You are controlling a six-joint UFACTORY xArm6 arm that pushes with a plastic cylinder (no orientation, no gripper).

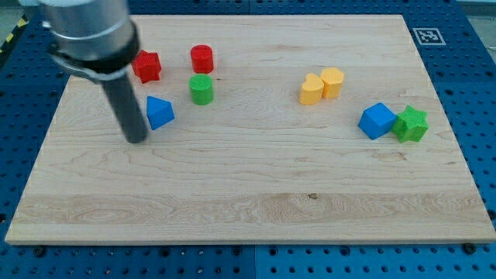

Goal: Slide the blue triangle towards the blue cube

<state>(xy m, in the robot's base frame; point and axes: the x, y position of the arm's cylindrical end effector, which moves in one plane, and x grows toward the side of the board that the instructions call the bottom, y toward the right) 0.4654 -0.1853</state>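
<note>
The blue triangle [160,112] lies on the wooden board at the view's upper left. The blue cube [377,121] sits far to the view's right, touching a green star block [411,124] on its right side. My tip [137,139] rests on the board just left of and slightly below the blue triangle, close to its left edge. The dark rod rises from it towards the view's top left and hides part of the board behind it.
A red star block [146,66] and a red cylinder [201,58] sit above the triangle. A green cylinder [201,89] stands to its upper right. A yellow heart [311,90] and a yellow block [332,81] touch each other mid-right. The board [248,201] lies on a blue pegboard.
</note>
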